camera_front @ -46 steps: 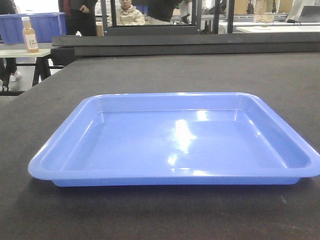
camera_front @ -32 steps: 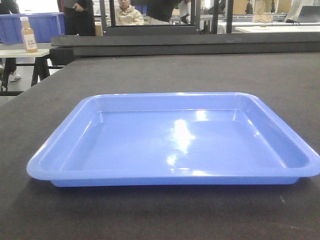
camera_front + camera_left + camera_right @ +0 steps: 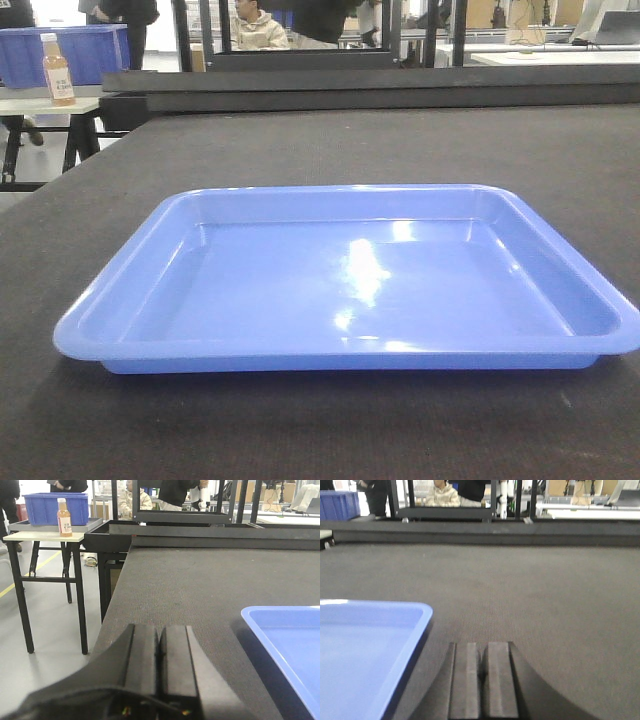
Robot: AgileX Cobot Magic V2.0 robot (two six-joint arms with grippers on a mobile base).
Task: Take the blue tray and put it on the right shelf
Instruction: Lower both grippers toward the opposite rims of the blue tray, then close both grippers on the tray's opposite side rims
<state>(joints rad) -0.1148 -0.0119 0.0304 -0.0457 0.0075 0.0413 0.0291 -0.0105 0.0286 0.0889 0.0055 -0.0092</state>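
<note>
Tray: large, shallow rectangular blue tray (image 3: 350, 290) of glossy periwinkle plastic, with rounded corners, low sloped walls and a flared rim.
Tray position: flat on the dark grey, finely textured fabric-like surface (image 3: 400, 140), near its front edge, long side facing the front camera.
Tray contents: bare floor showing white light glare only.
Left gripper: the black, flat-sided left gripper (image 3: 160, 635) has its two fingers pressed together with nothing between them. It sits low over the surface near its left edge, with the tray's corner to its right, apart from it.
Right gripper: the black right gripper (image 3: 483, 652) is nearly closed, with nothing between its fingers. It sits low over the surface just beside the tray's right corner, not touching it.
Background container: deep, darker blue bin (image 3: 85, 50) of matt plastic, far left; its contents cannot be seen.
Bottle: clear plastic bottle (image 3: 56, 70) of orange-brown liquid with a white cap, upright in front of the blue bin.
Support: pale-topped side table (image 3: 30, 536) on thin black legs carries the bottle.
</note>
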